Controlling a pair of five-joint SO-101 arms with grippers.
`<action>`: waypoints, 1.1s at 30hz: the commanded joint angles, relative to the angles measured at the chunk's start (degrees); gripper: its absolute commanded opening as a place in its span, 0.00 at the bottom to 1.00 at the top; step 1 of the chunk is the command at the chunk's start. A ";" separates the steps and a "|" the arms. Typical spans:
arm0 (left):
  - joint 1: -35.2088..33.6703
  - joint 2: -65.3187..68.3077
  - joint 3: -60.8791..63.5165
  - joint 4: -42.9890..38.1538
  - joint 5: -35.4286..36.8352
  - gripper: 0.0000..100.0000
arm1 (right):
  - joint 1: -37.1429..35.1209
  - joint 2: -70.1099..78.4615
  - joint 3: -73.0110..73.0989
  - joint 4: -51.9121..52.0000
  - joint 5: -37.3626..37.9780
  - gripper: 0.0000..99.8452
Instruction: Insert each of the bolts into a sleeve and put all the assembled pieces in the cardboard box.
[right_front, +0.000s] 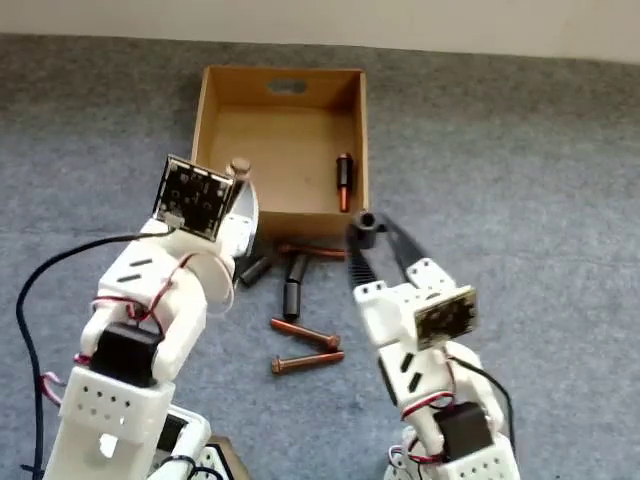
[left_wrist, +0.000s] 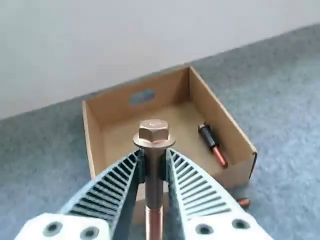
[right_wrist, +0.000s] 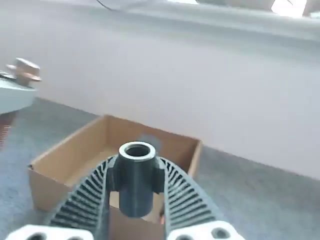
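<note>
My left gripper (left_wrist: 154, 170) is shut on a copper bolt (left_wrist: 154, 135), held upright with its hex head on top, in front of the cardboard box (left_wrist: 93, 140). In the high view this bolt (right_front: 240, 167) sits by the box's left front corner. My right gripper (right_wrist: 136, 185) is shut on a black sleeve (right_wrist: 136, 175), its open end facing up, near the box's right front corner (right_front: 366, 228). One assembled piece (right_front: 343, 182) lies inside the box (right_front: 208, 130) along its right wall. The left gripper's bolt (right_wrist: 22, 70) appears off to the side in the right wrist view.
On the grey carpet between the arms lie three loose black sleeves (right_front: 292, 298) and three copper bolts (right_front: 304, 333), just in front of the box. A black cable (right_front: 60, 262) runs to the left arm.
</note>
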 joint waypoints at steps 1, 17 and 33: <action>2.68 2.24 -3.30 -7.82 0.53 0.01 | -1.98 0.31 5.23 -9.63 0.00 0.01; 17.89 2.86 -3.30 -19.16 26.11 0.01 | 5.93 -0.22 10.15 -11.47 -0.35 0.01; 21.14 15.69 -5.32 -36.40 26.11 0.01 | 5.93 -0.22 10.68 -11.38 -0.35 0.01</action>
